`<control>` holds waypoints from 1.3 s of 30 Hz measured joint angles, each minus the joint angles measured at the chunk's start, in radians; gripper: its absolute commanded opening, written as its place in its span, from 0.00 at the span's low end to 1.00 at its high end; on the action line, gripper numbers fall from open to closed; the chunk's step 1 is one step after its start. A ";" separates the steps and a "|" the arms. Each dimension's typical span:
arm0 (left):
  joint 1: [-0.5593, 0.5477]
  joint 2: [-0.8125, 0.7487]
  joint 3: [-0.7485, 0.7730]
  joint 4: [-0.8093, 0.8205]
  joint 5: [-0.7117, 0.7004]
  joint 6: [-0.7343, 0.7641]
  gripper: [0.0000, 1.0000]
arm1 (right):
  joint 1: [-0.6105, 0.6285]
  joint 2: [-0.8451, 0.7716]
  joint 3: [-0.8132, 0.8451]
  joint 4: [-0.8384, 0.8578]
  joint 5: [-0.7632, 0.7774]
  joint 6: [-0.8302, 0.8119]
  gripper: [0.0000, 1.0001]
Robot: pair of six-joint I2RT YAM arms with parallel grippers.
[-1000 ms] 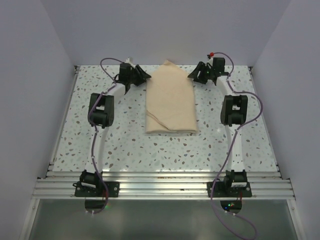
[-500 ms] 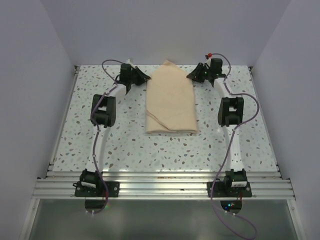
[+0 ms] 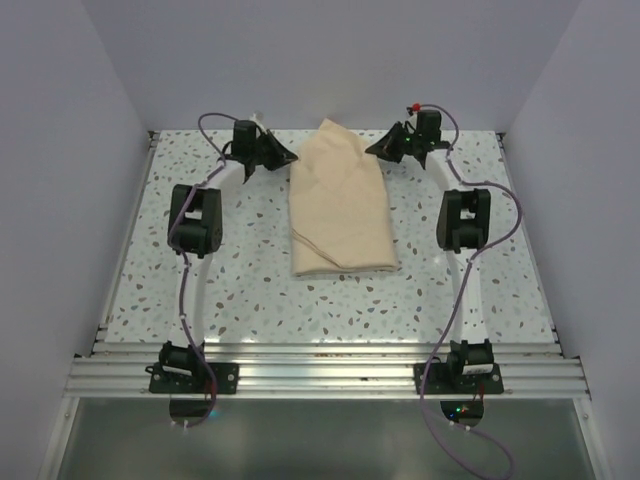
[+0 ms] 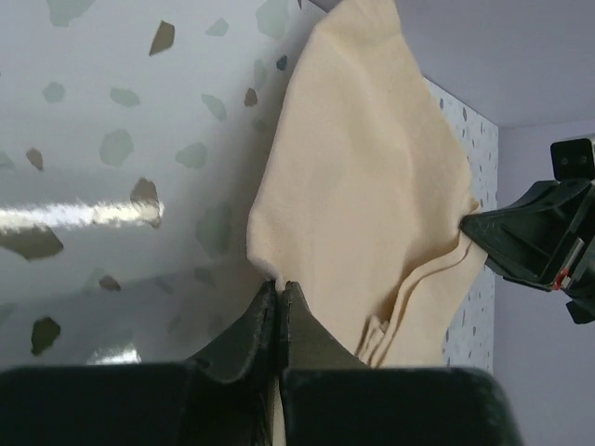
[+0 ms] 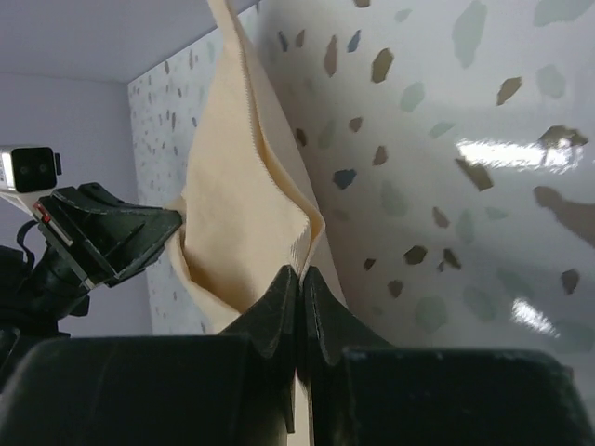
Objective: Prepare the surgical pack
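The surgical pack [image 3: 340, 205] is a tan-beige cloth folded into a long bundle, lying mid-table with its far end narrowed to a point. My left gripper [image 3: 290, 158] is shut on the cloth's far-left edge. In the left wrist view the pinch [image 4: 279, 286] holds a fold of the cloth [image 4: 363, 177]. My right gripper [image 3: 372, 150] is shut on the far-right edge. The right wrist view shows its closed tips [image 5: 299, 271] gripping the cloth's [image 5: 242, 204] stitched hem. Each wrist view also catches the other gripper across the cloth. What the bundle holds is hidden.
The speckled white table [image 3: 250, 290] is walled in by grey panels at the back and on both sides. An aluminium rail [image 3: 320, 375] with both arm bases runs along the near edge. Purple cables loop beside each arm.
Both grippers have closed from open onto the cloth's far side edges. The far end of the bundle has drawn in and risen a little, and both wrists have shifted slightly toward the back wall.
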 measured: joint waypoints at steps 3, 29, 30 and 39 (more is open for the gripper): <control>0.000 -0.106 -0.077 -0.053 0.017 0.044 0.00 | 0.000 -0.094 -0.059 -0.043 -0.018 0.015 0.00; -0.109 -0.773 -0.693 -0.341 0.076 0.279 0.00 | -0.016 -0.761 -0.748 -0.418 0.022 -0.167 0.00; -0.119 -0.798 -0.708 -0.346 0.076 0.280 0.00 | -0.019 -0.778 -0.762 -0.427 0.027 -0.170 0.00; -0.154 -1.000 -0.883 -0.356 0.074 0.280 0.00 | -0.024 -0.934 -0.915 -0.481 0.057 -0.200 0.00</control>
